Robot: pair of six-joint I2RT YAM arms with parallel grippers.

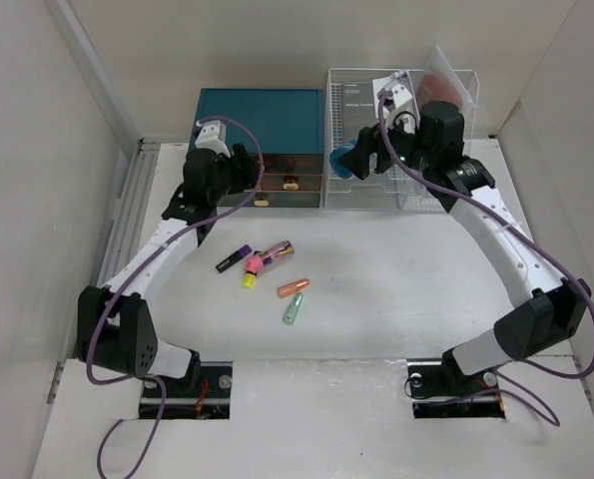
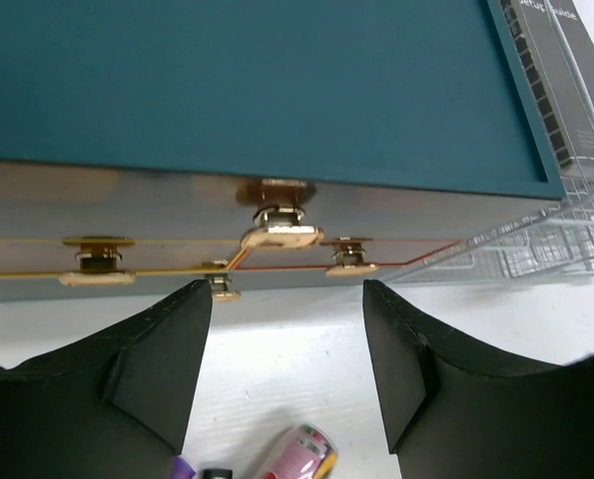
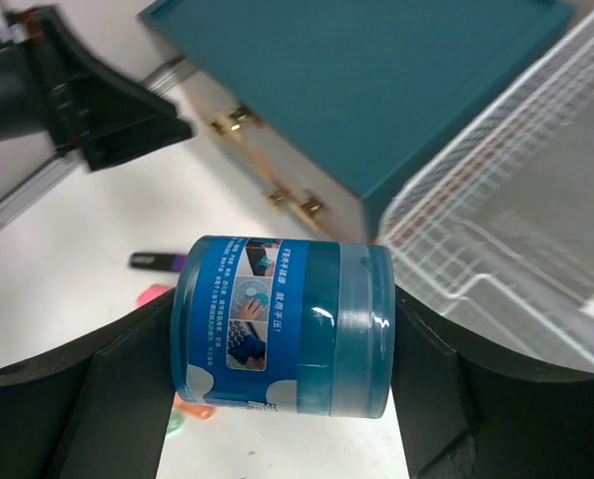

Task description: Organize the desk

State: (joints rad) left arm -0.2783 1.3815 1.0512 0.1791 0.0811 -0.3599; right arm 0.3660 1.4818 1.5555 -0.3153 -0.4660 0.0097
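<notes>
The right tool (image 3: 282,299) grasps a blue jar (image 3: 277,344) sideways, with the bench (image 3: 117,225) below it and the wire rack (image 3: 516,190) just ahead. The smooth jar could slip or catch the rack's rim. The left tool (image 2: 287,304) hangs released, apparently just short of the teal chest (image 2: 277,90) and its handles (image 2: 277,237).

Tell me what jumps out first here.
The blue jar clamped in the right claw, by the wire rack at the back. Next, the teal drawer chest, with the open left claw facing its gold handles. Loose highlighters litter the desk centre.
</notes>
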